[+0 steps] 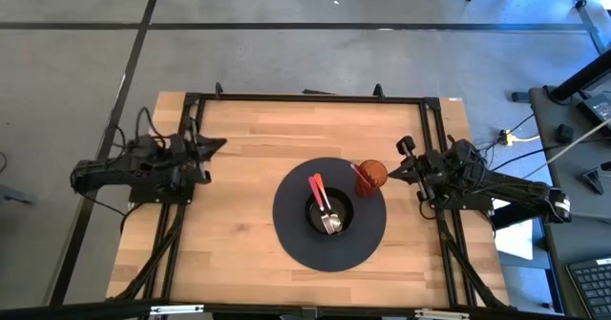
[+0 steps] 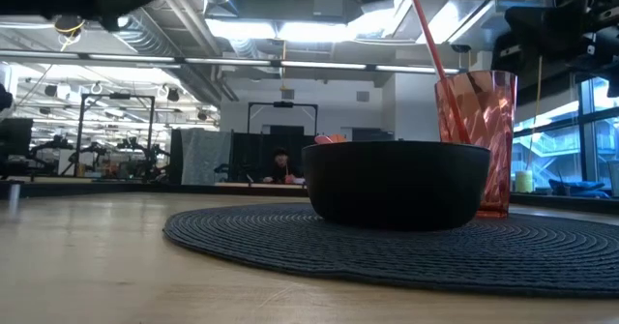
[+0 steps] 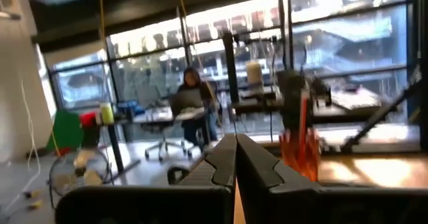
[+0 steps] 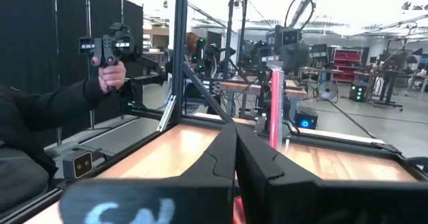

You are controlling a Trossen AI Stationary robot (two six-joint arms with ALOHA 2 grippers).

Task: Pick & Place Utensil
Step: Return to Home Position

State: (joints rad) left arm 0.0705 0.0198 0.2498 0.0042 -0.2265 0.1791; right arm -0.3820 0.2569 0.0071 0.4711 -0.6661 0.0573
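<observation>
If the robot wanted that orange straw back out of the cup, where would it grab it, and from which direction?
Probably the orange straw by its upper length, which sticks out well above the rim of the orange cup; the rest sits inside. Coming down from above and closing across the thin, leaning stem should avoid the cup wall and the black bowl beside it.
</observation>
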